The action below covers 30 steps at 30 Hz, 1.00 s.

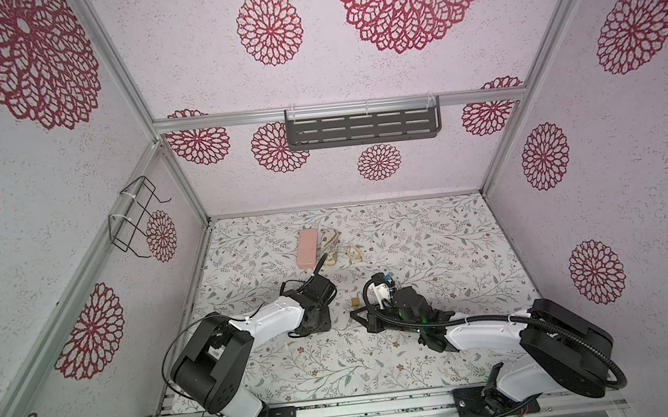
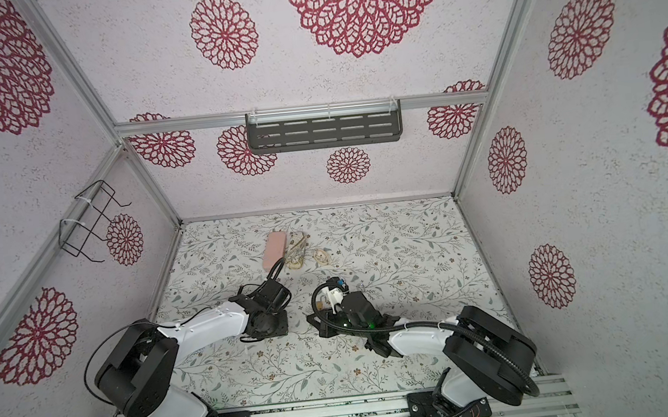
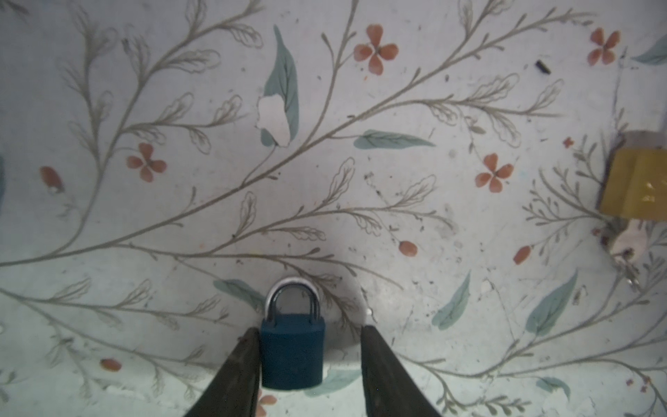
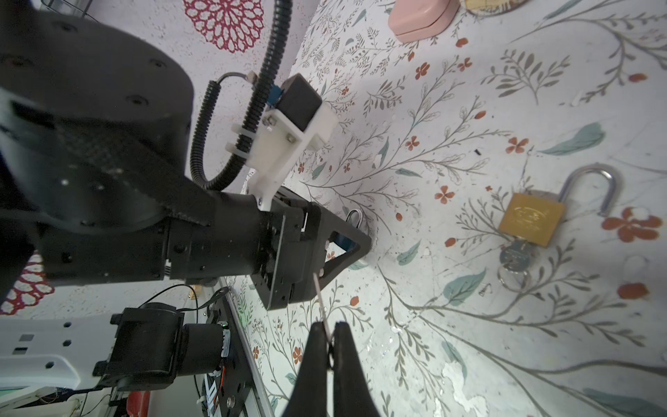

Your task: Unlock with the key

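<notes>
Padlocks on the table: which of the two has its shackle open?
The brass padlock, with a key in its base: one end of its shackle stands free. The blue padlock's shackle is closed.

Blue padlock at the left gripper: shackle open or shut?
Shut. On the blue padlock, both legs of the shackle enter the body, seen in the left wrist view.

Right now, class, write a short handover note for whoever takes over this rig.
Left gripper: open, straddling the blue padlock on the table, shackle shut.
Right gripper: shut on a key, not inserted.
Done: brass padlock lies open, second key in it.
Left: clamp the blue padlock, insert the key, turn.
</notes>
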Available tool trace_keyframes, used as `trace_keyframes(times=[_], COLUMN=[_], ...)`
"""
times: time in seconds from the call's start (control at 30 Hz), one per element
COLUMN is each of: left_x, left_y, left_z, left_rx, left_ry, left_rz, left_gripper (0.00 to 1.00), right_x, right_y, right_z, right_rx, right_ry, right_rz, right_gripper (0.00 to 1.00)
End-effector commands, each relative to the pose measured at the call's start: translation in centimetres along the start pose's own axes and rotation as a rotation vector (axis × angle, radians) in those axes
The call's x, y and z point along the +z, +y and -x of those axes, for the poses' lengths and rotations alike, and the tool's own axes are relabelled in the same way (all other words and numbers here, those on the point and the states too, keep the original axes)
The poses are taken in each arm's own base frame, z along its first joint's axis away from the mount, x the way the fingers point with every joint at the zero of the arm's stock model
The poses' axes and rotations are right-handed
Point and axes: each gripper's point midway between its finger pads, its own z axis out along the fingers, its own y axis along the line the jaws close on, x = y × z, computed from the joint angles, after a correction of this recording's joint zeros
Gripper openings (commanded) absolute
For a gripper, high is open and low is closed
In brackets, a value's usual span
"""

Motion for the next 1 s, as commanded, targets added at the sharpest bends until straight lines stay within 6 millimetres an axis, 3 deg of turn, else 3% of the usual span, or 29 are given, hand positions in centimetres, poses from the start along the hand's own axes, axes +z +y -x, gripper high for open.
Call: trace_keyframes(times=[0.0, 0.4, 0.63, 0.97], left_x=[0.2, 0.8, 0.9, -1.7], left_y=[0.7, 1.0, 1.2, -0.2], left_z=[-0.5, -1.3, -1.4, 1.4], left_rx=[0.013, 0.001, 0.003, -0.033], left_ry=[0.021, 0.045, 0.046, -0.052], left_rz=[0.064, 0.075, 0.088, 0.029], left_gripper=[0.46, 0.37, 0.22, 0.03], right_x=[-0.9, -0.6, -0.7, -0.7], right_y=[2.0, 2.0, 2.0, 1.4], right_z=[1.8, 1.8, 2.1, 3.1], right_rx=[-0.029, 0.002, 0.021, 0.056], right_ry=[-0.074, -0.058, -0.062, -0.065], right_rz=[0.083, 0.105, 0.109, 0.023], right_gripper=[0.0, 0.0, 0.0, 0.0])
